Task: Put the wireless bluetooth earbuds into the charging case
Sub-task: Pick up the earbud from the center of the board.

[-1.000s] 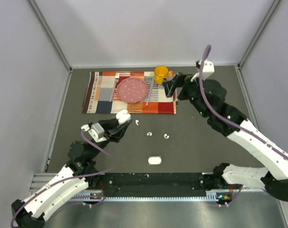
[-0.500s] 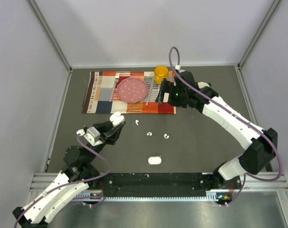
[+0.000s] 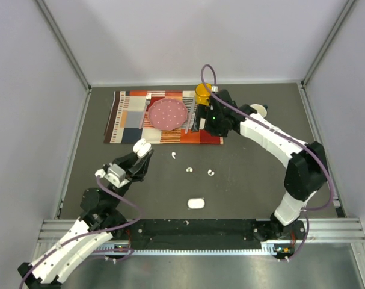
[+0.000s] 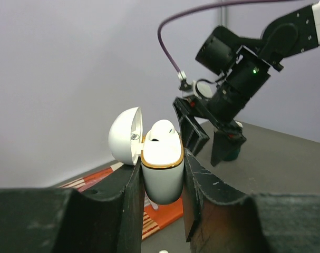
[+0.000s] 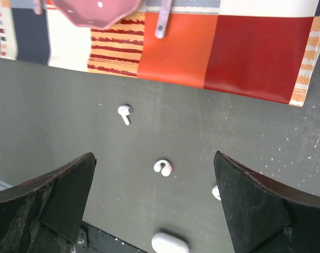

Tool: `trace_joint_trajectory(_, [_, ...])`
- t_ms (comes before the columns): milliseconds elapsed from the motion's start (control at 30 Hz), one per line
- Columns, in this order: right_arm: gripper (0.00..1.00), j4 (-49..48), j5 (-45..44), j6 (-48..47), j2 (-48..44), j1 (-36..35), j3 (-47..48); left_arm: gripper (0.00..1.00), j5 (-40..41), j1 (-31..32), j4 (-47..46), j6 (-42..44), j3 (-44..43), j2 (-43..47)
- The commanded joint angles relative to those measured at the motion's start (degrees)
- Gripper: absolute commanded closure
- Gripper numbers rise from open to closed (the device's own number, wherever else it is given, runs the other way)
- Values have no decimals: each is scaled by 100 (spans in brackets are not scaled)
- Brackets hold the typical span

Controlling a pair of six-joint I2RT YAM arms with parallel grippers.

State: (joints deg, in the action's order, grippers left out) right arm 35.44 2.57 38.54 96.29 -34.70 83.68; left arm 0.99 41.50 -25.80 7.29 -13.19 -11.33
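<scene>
Grey walls box in a dark table (image 3: 242, 180), seen first from above, where a striped mat (image 3: 125, 120) with a pink plate (image 3: 168, 113) and a yellow cup (image 3: 204, 91) lies at upper centre. Within the last second the right arm has come down and turned, and the right gripper (image 3: 200, 122) still hangs over the mat's right end. The left gripper (image 3: 139, 156) has carried the open case (image 3: 141, 145) a little left. Three earbuds (image 3: 189, 170) lie loose at centre, apart from each other, with a shut case (image 3: 196, 203) below them. I judge the right arm is lining up to pick one; none is touched yet. From the left wrist, the fingers (image 4: 129, 197) clamp the open case's body from both sides, its lid tipped back to the left, and a fourth earbud (image 4: 162, 132) appears seated in its mouth. From the right wrist, the jaws stand wide apart with nothing between them, looking down on two earbuds in mid frame, a third half hidden by the right finger, and the shut case at the bottom edge.
</scene>
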Motion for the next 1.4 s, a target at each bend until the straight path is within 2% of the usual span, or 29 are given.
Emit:
trace_joint_trajectory(0, [7,33,-150,-189,380,-80,333,100,471,8,-645,326,176,297])
trace_joint_trajectory(67, [9,33,-239,-216,487,-203,412,100,472,8,-646,282,299,456])
trace_joint_trajectory(133, [15,-10,-494,-181,662,-423,508,100,305,8,-637,177,518,737])
trace_joint_trajectory(233, [18,-28,-591,-49,960,-704,693,100,182,8,-523,45,834,1045])
trace_joint_trajectory(400, [19,-81,-810,503,1365,-960,895,100,217,8,126,9,1108,2073])
trace_joint_trajectory(567, [30,-257,-907,953,1726,-1118,966,100,85,8,778,202,810,1942])
trace_joint_trajectory(733, [40,-450,-916,1217,1972,-1144,1062,100,243,8,629,150,845,2048])
trace_joint_trajectory(967, [47,-529,-837,1278,2315,-1197,1291,100,85,8,682,44,669,1881])
trace_joint_trajectory(1367, [53,-565,-899,1428,2649,-1355,1546,100,6,8,612,-43,484,1775])
